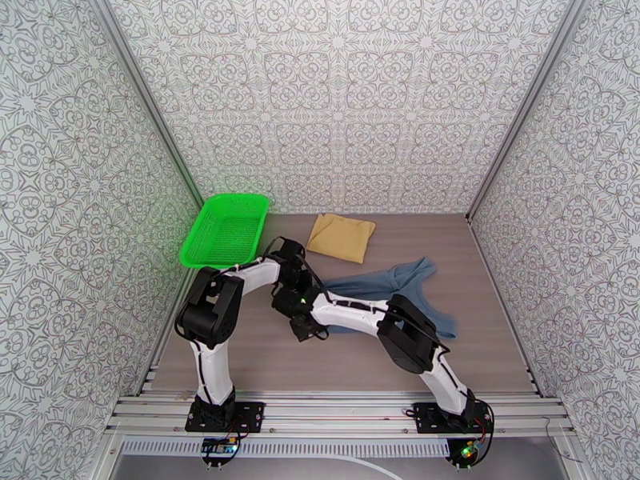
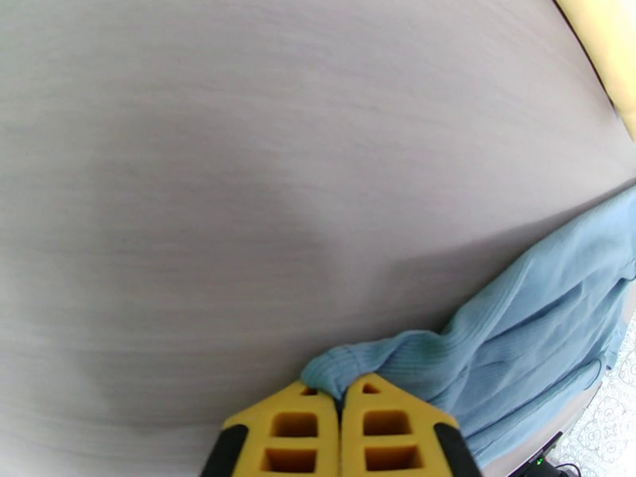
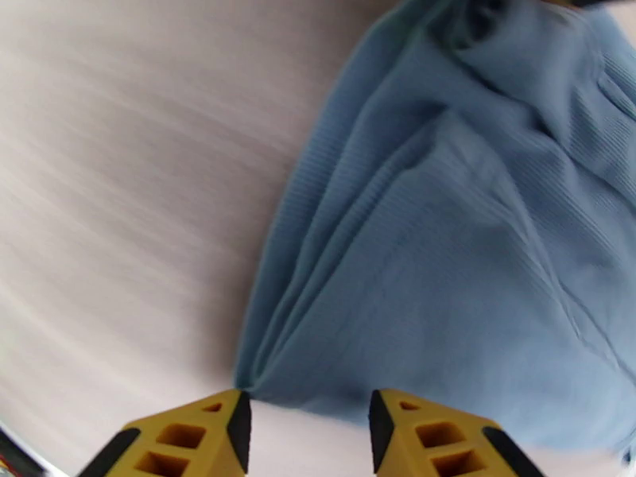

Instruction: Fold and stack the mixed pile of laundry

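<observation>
**Two cloths on the desk, one pinched**

Pale wood-grain desk [image 1: 264, 358] carries a crumpled slate-blue ribbed tank top [image 1: 408, 282] at centre-right; a bright green mesh plastic basket [image 1: 226, 229] sits far-left; a folded mustard-yellow cloth [image 1: 342, 238] lies near it, apart from the top; left jaws are clamped on the top's corner; right jaws stand half-open at its hem, gripping nothing.

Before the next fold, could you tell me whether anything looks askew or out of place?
The blue-grey tank top lies rumpled and unfolded, one edge pinched in the left gripper; the mustard cloth lies flat and tidy.
</observation>
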